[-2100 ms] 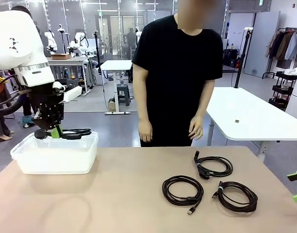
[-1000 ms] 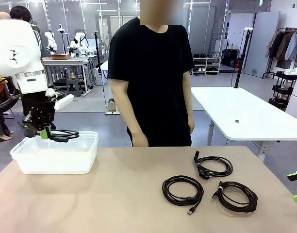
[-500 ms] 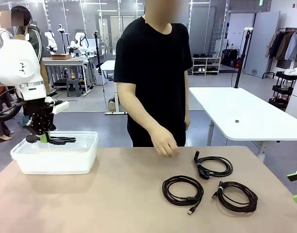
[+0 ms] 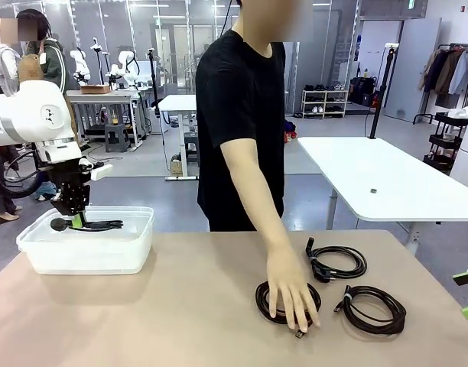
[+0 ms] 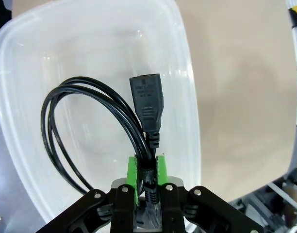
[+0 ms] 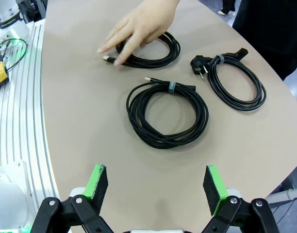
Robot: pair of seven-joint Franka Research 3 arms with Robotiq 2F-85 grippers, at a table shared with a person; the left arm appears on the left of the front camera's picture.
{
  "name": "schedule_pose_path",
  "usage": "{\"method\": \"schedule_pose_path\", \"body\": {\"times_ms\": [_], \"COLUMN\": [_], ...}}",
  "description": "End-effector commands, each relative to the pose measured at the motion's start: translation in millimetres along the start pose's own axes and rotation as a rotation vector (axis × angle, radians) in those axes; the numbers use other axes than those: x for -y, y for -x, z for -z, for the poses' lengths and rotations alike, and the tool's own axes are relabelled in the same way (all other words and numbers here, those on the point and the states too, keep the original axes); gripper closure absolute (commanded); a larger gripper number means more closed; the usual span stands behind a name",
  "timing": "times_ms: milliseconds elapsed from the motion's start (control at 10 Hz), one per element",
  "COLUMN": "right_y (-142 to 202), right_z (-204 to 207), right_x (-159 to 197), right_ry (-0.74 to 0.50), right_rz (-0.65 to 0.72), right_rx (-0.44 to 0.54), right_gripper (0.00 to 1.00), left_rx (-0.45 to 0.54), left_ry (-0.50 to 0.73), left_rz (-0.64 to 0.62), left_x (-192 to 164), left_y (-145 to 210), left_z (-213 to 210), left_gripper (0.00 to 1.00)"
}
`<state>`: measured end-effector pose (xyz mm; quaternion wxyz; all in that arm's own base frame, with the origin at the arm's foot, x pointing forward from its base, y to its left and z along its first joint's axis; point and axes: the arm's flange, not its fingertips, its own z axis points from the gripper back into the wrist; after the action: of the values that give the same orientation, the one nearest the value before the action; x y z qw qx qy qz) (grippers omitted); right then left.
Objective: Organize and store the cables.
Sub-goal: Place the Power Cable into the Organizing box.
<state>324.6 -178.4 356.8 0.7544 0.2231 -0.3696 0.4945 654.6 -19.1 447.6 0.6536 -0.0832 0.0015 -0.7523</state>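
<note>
Front: left gripper (image 4: 77,220) over bin's (image 4: 134,245) middle, wrist bent down, pinching one cable (image 4: 100,225) about level with rim; three cables (image 4: 375,310) loose on table (image 4: 180,306) at right, person's hand (image 4: 290,290) flat on leftmost. Left wrist: pads (image 5: 133,170) clamped on cord just behind plug (image 5: 147,102), loop hanging over bin. Likely light, limp, springy; best taken at stiff plug neck or across bundled strands. Right wrist: right gripper (image 6: 156,182) spread wide, empty, above table edge near middle coil (image 6: 171,86).

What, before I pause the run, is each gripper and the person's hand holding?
Left gripper: closed on a power cable.
Right gripper: open.
Person's hand: flat on a coiled cable.
</note>
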Motion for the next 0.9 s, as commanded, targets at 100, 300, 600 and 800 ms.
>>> {"method": "schedule_pose_path", "body": {"times_ms": [100,300,600,800], "right_y": [-5,-5,-5,-5], "right_z": [-1,-1,-1,-1], "right_x": [0,0,0,0], "right_ry": [0.001,0.001,0.001,0.001], "right_rz": [0.022,0.022,0.022,0.022], "right_rx": [0.009,0.009,0.009,0.009], "right_gripper": [0.00,0.00,0.00,0.00], "left_rx": [0.013,0.007,-0.001,-0.005], "left_ry": [0.031,0.032,0.038,0.031], "left_rz": [-0.026,-0.017,-0.036,-0.052], "left_x": [-18,-14,-8,-3], "left_y": [2,2,4,1], "left_z": [-6,-9,-7,-6], "left_gripper": [0.48,0.12,0.00,0.00]}}
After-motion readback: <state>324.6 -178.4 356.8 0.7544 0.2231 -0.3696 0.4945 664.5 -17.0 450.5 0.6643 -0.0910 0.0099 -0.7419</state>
